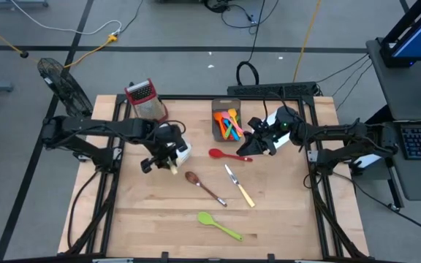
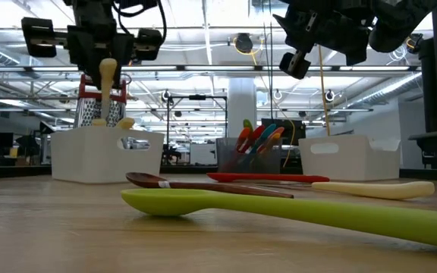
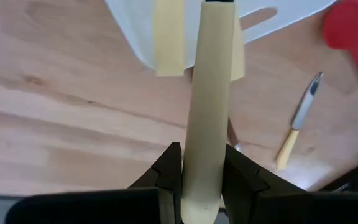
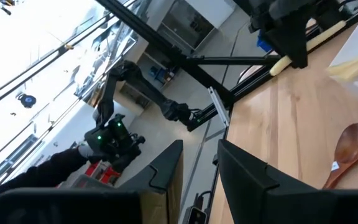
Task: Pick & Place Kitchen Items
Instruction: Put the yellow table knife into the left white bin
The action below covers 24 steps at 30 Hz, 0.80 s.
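My left gripper (image 1: 163,155) is shut on a cream-handled utensil (image 3: 207,93) above a white bin (image 3: 278,12) that holds other cream pieces. My right gripper (image 4: 201,165) hangs open and empty beside the dark grey bin (image 1: 229,120), which is full of coloured utensils. Loose on the table lie a red spoon (image 1: 227,155), a brown spoon (image 1: 203,186), a yellow-handled knife (image 1: 238,184) and a green spoon (image 1: 218,225). The low view shows the cream handle (image 2: 106,83) hanging below the left gripper. My left gripper pinches the cream handle near its rounded free end (image 3: 202,180) between its two fingers. The fingers slant down from above and the utensil runs on ahead along them. It hangs clear of the table, its dark far end (image 3: 219,2) over the white bin.
A red-topped metal grater (image 1: 145,98) stands at the far left behind the white bin. A second white bin (image 2: 340,155) sits at the far right under the right arm. Bare wood stretches along the near edge around the green spoon.
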### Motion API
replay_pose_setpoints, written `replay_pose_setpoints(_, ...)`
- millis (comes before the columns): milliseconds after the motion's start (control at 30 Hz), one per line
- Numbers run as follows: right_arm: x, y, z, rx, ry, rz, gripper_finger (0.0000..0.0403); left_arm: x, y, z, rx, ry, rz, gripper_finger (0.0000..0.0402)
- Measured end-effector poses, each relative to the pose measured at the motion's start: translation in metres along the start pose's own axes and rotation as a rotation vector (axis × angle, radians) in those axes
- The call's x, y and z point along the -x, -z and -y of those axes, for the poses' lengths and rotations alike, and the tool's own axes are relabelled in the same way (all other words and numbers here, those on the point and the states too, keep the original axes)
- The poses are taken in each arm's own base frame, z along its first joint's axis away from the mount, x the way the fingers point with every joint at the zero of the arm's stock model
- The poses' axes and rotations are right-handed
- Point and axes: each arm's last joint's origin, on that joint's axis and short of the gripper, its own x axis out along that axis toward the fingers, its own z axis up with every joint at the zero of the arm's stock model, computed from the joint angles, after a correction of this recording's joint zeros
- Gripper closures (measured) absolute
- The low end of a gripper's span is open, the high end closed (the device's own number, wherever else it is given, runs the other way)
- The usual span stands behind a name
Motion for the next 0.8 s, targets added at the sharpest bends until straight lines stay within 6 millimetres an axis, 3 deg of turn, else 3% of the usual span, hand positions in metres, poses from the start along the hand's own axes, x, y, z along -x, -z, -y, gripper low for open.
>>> replay_pose_setpoints(533, 0.001, -0.001, 0.000, -0.011, 0.003, 0.003, 0.0309, -0.012, -0.036, -0.004, 0.030, -0.097, -0.121, 0.0333)
replay_pose_setpoints(800, 0.001, -0.001, 0.001, -0.011, 0.005, 0.006, 0.0310, -0.012, -0.050, -0.003, 0.018, -0.075, -0.098, 0.0333)
